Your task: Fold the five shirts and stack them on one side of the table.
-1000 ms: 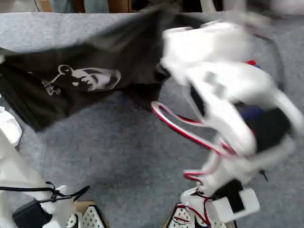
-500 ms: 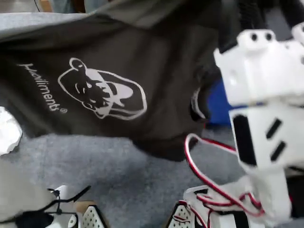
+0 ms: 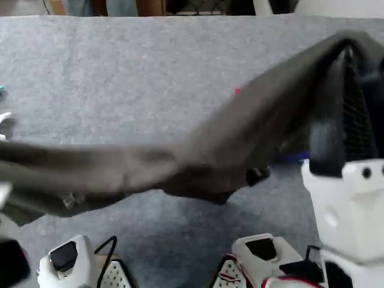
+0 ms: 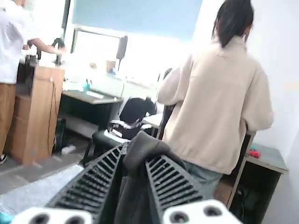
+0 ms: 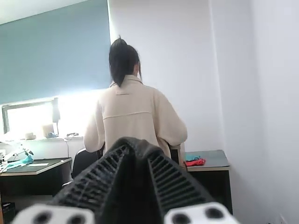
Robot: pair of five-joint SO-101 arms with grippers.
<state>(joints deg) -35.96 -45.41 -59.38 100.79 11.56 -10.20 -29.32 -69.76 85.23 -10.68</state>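
Note:
A dark shirt point(image 3: 198, 156) hangs stretched in the air across the grey table point(image 3: 120, 66), sagging in the middle. It runs from the left edge of the high view up to the upper right. In the left wrist view my left gripper point(image 4: 136, 155) is shut on a bunched fold of the dark shirt point(image 4: 140, 144). In the right wrist view my right gripper point(image 5: 136, 149) is shut on another edge of the dark shirt point(image 5: 138, 142). The right arm's white body point(image 3: 348, 204) stands tall at the right, its black ribbed finger point(image 3: 360, 102) pressed against the fabric.
Both arm bases point(image 3: 78, 264) point(image 3: 258, 255) sit at the table's front edge. A blue item point(image 3: 294, 158) peeks out under the shirt at the right. A small red spot point(image 3: 237, 91) lies mid-table. A white object point(image 3: 5, 117) shows at the left edge.
The shirt has been lifted off the table and pulled taut; its white print no longer shows. The right arm has risen toward the camera.

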